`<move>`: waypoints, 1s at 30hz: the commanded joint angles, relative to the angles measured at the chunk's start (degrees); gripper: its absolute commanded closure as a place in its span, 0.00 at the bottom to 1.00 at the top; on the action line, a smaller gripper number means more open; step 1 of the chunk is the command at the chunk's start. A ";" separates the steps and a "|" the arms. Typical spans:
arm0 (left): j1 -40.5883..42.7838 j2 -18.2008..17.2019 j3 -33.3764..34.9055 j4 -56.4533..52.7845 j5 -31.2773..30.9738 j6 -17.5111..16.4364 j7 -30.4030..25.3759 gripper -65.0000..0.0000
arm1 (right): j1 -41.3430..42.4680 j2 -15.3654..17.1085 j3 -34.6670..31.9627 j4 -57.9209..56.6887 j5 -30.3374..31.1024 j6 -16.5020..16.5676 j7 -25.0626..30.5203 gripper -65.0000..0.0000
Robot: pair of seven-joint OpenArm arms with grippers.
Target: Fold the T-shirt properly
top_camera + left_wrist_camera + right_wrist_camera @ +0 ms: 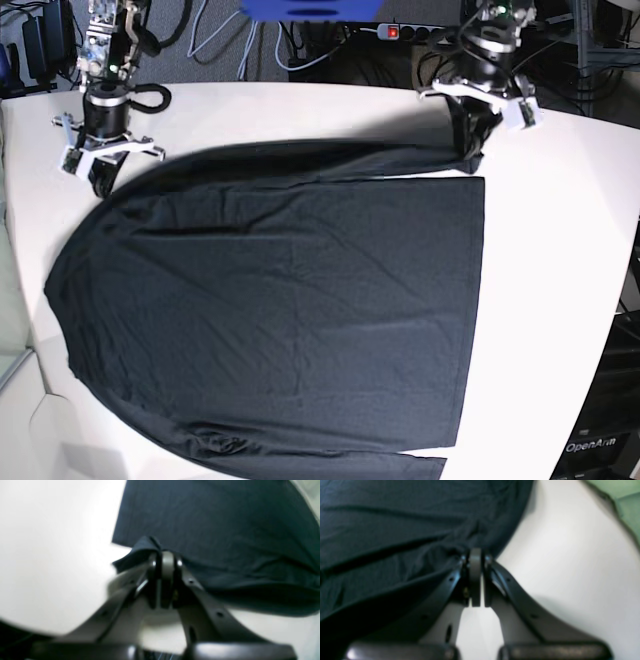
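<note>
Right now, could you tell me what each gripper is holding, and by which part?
Both hold the plain black knit T-shirt along its far edge: the left gripper pinches one corner, the right gripper the other end.

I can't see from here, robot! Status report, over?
Left gripper and right gripper both shut on the T-shirt's far edge. Shirt spread on the white table. Nothing blocking.

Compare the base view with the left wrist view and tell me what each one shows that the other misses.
Only the base view shows the right gripper pinching the T-shirt's far edge, the whole garment outline, and the cables behind. Only the left wrist view shows, close up, the left gripper shut on a bunched fold of cloth. Both show the black T-shirt on the white table.
</note>
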 commanded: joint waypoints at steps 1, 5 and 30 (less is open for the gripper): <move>0.69 -0.16 -0.60 0.75 -0.09 -0.23 -1.25 1.00 | 0.34 0.53 -0.35 1.19 0.19 0.19 1.48 1.00; -0.01 -0.16 -0.60 1.02 -0.09 -0.23 -1.25 1.00 | 1.84 1.68 -2.02 1.19 0.19 0.19 0.95 1.00; -0.71 -0.16 -0.25 0.58 -0.09 -0.23 -1.25 1.00 | 1.84 1.68 -4.75 1.19 0.10 0.19 -6.17 0.69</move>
